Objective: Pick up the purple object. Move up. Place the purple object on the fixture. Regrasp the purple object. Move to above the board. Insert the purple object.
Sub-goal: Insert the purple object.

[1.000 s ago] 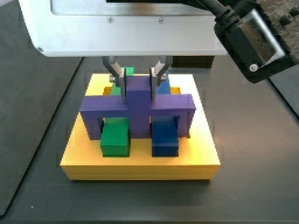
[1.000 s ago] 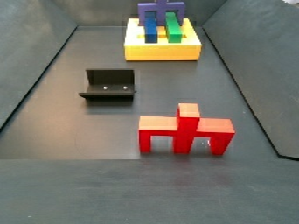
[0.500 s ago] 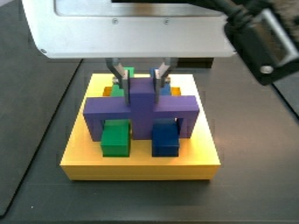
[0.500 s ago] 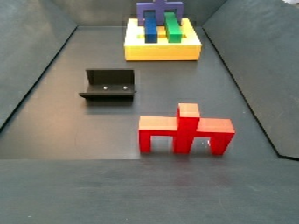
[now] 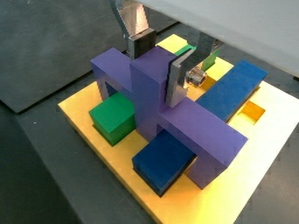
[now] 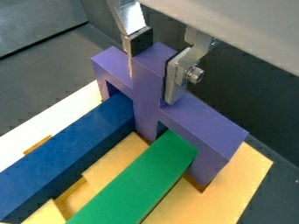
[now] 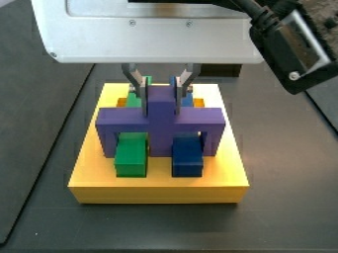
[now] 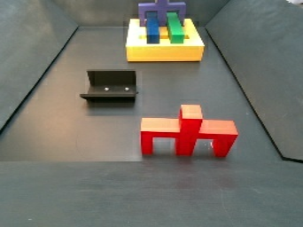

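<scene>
My gripper point(image 5: 162, 63) clamps the upright stem of the purple object point(image 5: 163, 109), which straddles the green block point(image 7: 129, 153) and blue block point(image 7: 188, 154) on the board point(image 7: 158, 184), but it still has to be lined up and pushed down

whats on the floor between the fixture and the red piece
Nothing: in a side view, bare dark floor separates the fixture from the red piece. The gripper is over the board.

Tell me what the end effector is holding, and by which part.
The end effector grips the purple object by its upright central stem, over the yellow board.
</scene>
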Available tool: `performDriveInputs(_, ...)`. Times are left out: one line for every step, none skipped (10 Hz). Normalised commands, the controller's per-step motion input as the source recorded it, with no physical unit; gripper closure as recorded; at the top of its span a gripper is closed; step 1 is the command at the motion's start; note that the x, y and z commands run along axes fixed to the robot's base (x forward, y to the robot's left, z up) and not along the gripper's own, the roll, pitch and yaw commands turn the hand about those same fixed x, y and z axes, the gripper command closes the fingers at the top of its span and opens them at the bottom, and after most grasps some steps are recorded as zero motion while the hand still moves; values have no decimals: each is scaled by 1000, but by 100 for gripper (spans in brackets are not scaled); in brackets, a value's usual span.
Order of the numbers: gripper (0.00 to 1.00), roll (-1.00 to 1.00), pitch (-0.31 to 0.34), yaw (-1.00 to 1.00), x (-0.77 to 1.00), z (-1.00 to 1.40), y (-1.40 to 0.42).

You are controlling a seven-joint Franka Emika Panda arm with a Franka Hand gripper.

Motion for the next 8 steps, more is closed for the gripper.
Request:
performDriveInputs(100,-54,0,-11,0,-131,66)
performDriveInputs(100,0,-17,0,-89,-169,-46)
performDriveInputs(100,29,0,0,-131,0,0)
performDriveInputs(100,71,3,0,-69,0,0)
performDriveInputs(100,89,24,0,0,0,0)
performDriveInputs(100,116,33,0,0,0,0)
performDriveInputs(100,139,43,0,0,0,0)
performDriveInputs(100,156,44,0,9,0,0)
